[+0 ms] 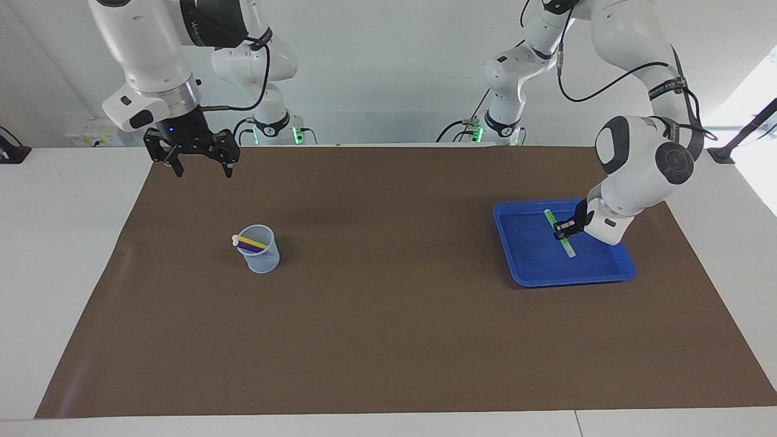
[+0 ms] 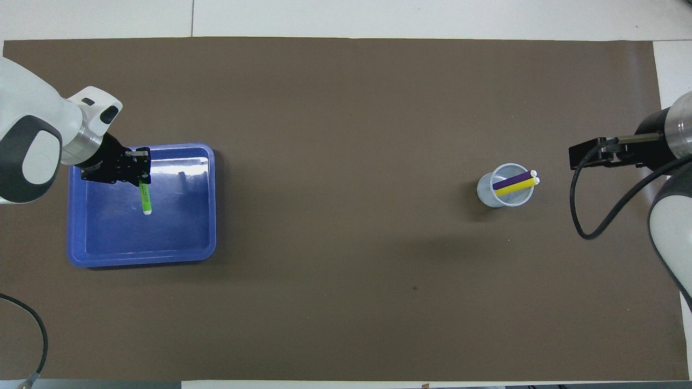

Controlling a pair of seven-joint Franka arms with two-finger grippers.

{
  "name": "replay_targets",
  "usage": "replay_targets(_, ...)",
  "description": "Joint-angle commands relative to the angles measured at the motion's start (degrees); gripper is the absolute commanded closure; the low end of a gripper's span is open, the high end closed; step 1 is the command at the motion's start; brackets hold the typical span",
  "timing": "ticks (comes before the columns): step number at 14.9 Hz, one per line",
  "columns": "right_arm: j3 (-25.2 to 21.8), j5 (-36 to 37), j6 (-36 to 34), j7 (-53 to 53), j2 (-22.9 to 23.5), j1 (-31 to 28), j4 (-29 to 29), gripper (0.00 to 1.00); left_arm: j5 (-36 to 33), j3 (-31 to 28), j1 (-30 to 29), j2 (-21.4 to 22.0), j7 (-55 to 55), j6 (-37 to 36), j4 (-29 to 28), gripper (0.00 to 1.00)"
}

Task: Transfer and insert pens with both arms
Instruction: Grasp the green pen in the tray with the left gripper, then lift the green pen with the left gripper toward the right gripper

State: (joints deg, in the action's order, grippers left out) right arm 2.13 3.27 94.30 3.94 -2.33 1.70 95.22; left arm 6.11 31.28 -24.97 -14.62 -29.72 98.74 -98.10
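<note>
Left gripper clamped on the green pen above the blue tray

Pinched off-centre, the pen could swivel or slip while carried. The right gripper waits with fingers wide over the mat, near the plastic cup holding the yellow pen and purple pen

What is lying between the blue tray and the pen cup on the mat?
Nothing: between the blue tray and the pen cup only bare brown mat shows, clearest in the overhead view.
</note>
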Motion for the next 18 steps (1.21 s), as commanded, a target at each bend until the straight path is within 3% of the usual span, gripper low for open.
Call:
replay_targets(1,0.24,-1.76,-0.09,0.63,-1.18,-0.47,1.2,0.0,4.07,1.14,1.41,0.64,-14.35,-3.9,2.56,1.0)
replay_targets(8,0.24,-2.57,0.0,0.81,-1.27,-0.38,1.11,0.0,28.04,5.71,1.51,5.48,-43.29,-3.73,1.59,1.0)
replay_targets(11,0.68,-3.0,0.09,0.81,-1.27,-0.38,1.11,0.0,36.84,7.47,1.68,6.7,-48.4,-2.51,-0.59,1.0)
replay_targets(15,1.73,-14.4,0.97,3.35,-1.27,-0.29,0.58,0.0,46.51,8.27,3.7,9.95,-50.18,1.62,-5.07,1.0)
replay_targets(18,5.5,-19.61,4.64,7.55,-1.18,-0.12,0.32,0.0,52.94,8.27,6.33,13.29,-50.35,6.71,-9.73,1.0)
